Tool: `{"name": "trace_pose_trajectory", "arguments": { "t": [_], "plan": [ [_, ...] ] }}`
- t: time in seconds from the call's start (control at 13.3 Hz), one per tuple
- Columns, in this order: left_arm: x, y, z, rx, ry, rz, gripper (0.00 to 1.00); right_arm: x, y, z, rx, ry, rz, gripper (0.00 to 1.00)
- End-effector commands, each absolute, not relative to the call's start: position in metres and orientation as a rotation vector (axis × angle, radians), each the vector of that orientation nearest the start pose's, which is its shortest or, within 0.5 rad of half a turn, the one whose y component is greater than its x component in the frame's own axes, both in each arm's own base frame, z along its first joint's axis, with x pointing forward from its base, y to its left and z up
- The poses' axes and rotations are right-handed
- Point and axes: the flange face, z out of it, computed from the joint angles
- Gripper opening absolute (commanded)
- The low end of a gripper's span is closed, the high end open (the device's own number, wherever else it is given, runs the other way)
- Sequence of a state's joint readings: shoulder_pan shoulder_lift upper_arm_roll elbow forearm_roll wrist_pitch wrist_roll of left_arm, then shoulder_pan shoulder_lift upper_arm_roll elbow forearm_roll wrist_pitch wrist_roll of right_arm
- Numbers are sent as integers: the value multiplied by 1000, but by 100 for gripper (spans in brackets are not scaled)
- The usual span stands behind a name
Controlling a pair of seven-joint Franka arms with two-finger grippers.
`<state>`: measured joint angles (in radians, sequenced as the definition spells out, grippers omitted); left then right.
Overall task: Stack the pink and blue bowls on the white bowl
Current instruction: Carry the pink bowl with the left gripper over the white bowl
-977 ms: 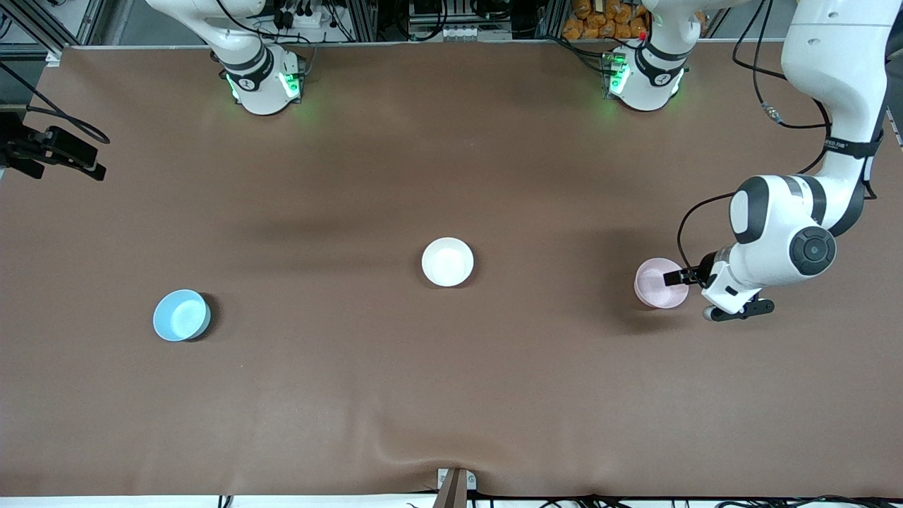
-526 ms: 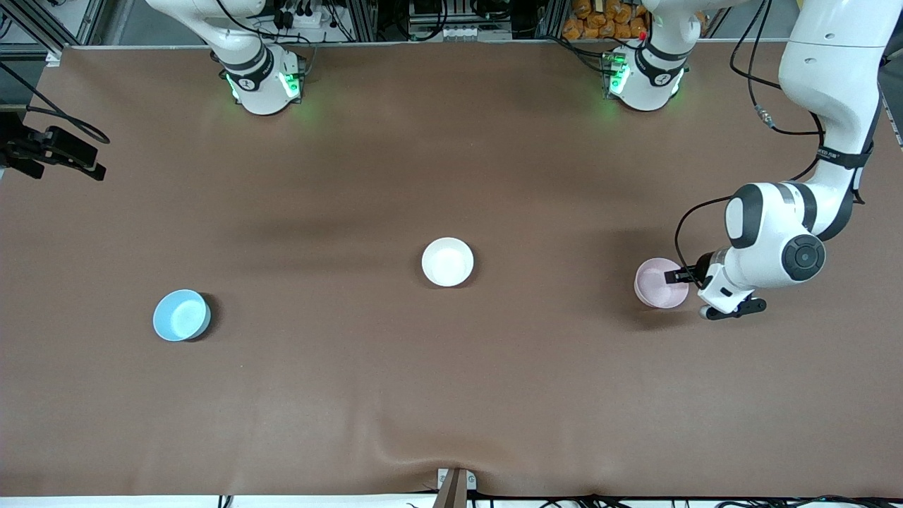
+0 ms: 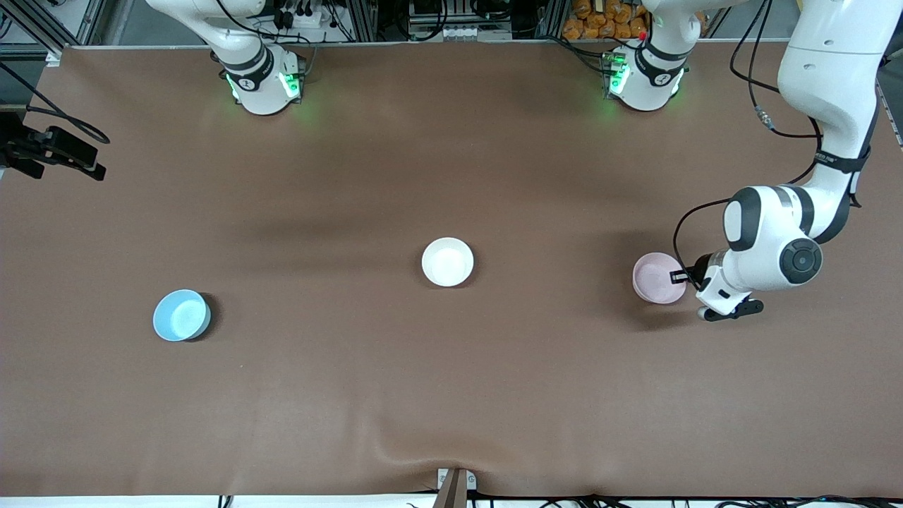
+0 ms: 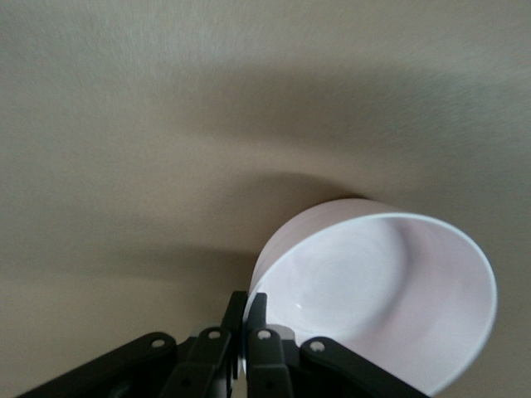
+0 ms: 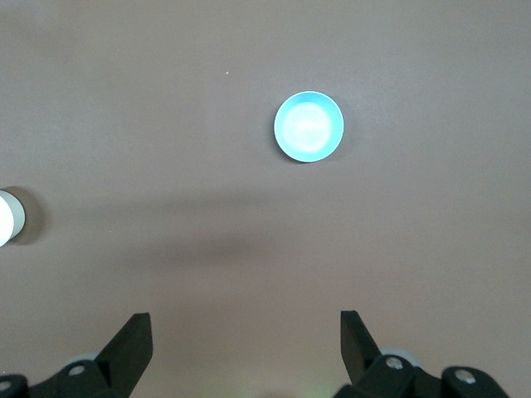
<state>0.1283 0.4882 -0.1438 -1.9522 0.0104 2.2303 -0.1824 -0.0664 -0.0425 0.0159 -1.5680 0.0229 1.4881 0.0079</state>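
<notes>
Brown matting covers the whole surface, with a slight wrinkle at the front camera's edge. Nearest that camera sits the blue bowl [image 3: 181, 315], toward the right arm's end, at about eight o'clock from the white bowl [image 3: 447, 262] in the middle. At roughly three o'clock from the white bowl is the pink bowl [image 3: 658, 278], its rim pinched by the left gripper [image 4: 247, 319], one finger inside, one outside. All three look light, rigid and smooth, probably slippery, so a firm rim pinch suits them and a tilt could let one slide. High over the surface, the right gripper [image 5: 245, 336] waits with fingers spread.
</notes>
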Motion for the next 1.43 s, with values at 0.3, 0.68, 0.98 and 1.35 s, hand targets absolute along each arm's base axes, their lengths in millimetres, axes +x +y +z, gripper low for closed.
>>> {"name": "trace_pose_trajectory", "arguments": {
  "t": [0.3,0.68,0.98,1.35],
  "plan": [
    [589,-100,280,-3229,-263,338,0,527,-25,645,-3116,98,40,100],
    [579,-196,298,-3272,-417,405,0,533,-28,650,-3118,105,9,100],
    [559,-324,311,-3307,-388,426,0,544,-35,634,-3115,111,58,100],
    [540,-436,290,-3322,-494,452,0,568,-41,598,-3112,114,149,100]
  ]
}}
